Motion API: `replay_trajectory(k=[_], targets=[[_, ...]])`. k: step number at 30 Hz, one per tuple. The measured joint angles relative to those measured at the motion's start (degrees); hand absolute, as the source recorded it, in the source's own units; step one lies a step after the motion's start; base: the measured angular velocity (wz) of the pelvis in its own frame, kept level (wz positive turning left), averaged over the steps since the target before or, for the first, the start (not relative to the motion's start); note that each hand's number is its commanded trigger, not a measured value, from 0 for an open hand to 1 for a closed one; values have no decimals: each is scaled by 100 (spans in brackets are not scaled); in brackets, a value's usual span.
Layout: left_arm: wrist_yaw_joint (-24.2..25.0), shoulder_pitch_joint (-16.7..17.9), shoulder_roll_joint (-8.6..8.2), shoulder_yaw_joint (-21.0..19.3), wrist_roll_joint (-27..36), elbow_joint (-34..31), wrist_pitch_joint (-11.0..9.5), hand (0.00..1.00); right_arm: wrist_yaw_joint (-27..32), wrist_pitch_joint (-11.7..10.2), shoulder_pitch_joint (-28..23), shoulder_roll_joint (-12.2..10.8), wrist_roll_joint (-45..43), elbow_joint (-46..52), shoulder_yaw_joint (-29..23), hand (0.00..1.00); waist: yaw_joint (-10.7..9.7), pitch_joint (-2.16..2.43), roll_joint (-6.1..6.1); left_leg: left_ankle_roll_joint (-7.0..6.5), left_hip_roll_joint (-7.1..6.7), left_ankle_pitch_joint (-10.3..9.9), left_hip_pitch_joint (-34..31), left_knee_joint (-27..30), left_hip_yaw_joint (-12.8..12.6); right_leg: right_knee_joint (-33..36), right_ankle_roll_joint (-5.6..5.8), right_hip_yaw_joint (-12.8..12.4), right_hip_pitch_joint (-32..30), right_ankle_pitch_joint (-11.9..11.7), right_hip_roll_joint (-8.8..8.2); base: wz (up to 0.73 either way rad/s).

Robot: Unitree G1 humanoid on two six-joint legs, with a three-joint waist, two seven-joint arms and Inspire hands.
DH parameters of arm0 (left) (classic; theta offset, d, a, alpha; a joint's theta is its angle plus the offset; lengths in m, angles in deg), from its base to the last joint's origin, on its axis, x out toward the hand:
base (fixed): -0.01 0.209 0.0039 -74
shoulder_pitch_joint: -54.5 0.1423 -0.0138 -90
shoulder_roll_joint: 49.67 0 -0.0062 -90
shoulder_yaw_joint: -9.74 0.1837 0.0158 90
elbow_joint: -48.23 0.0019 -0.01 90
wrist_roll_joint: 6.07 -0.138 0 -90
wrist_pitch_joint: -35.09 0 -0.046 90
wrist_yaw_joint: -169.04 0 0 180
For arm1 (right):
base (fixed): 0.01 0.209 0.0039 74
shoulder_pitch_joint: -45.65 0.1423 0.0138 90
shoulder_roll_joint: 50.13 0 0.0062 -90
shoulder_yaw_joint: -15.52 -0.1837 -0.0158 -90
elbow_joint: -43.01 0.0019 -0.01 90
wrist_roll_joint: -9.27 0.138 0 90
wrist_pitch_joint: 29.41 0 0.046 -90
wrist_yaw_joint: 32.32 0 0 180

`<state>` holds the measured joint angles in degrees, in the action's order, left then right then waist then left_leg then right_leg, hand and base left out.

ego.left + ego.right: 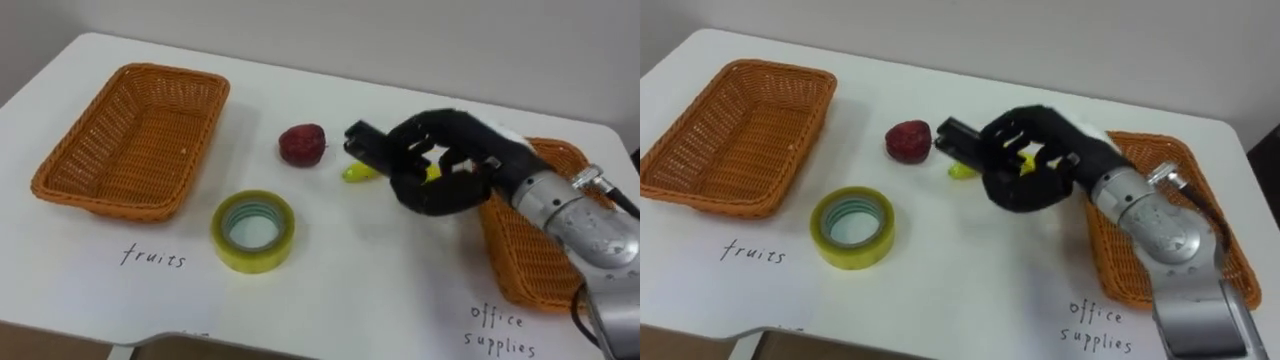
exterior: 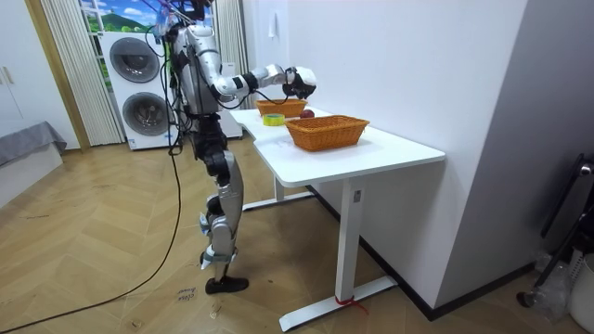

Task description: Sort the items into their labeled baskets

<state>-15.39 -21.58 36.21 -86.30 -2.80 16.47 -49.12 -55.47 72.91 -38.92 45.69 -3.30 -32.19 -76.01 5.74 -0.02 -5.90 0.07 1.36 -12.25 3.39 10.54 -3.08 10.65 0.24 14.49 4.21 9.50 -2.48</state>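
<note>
I see my right hand (image 1: 446, 190) curled round a black item, with the yellow fruit (image 1: 357, 172) behind it, just beside the red fruit (image 1: 301, 144).

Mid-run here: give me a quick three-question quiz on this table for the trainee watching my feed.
1. True or false: the tape roll lies inside the fruits basket.
2. Which lies nearest the red fruit? A) tape roll B) yellow item C) office supplies basket
3. Fill in: the right robot hand curls its fingers over the ____ item.
Key: 1 false, it lies on the table in front of the basket; 2 B; 3 black.
</note>
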Motion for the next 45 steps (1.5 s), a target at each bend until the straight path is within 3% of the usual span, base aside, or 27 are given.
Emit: replay_trajectory(k=[9, 15, 20, 27, 31, 45], targets=[[-11, 73, 11, -66, -6, -34, 5, 0, 399, 1, 15, 24, 584, 166, -74, 100, -79, 23, -57, 0, 0, 0, 38, 3, -18, 7, 1, -31, 20, -1, -1, -1], [-10, 60, -29, -236, -48, -85, 8, 0, 1039, -23, 15, 24, 1081, 164, -531, 100, -105, -13, -23, 0, 1, -2, 100, -16, -10, -4, 1, -20, 89, -1, 2, 0], [-133, 121, -57, -272, -47, -98, 9, 0, 1636, -126, 15, 30, 1191, 30, -787, 100, -246, -41, 33, 1, 0, -2, 74, 3, -6, -3, 1, 31, 79, -1, -2, 1], [-165, 185, -99, -272, -49, -95, 10, 0, 2123, -153, 15, 59, 896, -297, -866, 100, -425, -9, 69, 1, 0, -1, 31, 18, -10, -3, 1, 31, 44, -1, -2, 0], [-167, 192, -111, -285, -48, -88, 7, 0, 2317, -164, 13, 254, 989, -387, -878, 100, -515, 11, 39, 1, 2, 0, 40, 22, -28, -3, 1, 19, 46, -1, -3, 0], [-279, 288, -144, -443, 39, -89, 15, 0, 2501, -177, -373, 326, 1081, -1379, -966, 100, -560, 31, 58, 0, 11, -1, 219, -25, -171, 19, 4, -129, 136, -3, 4, -5]])
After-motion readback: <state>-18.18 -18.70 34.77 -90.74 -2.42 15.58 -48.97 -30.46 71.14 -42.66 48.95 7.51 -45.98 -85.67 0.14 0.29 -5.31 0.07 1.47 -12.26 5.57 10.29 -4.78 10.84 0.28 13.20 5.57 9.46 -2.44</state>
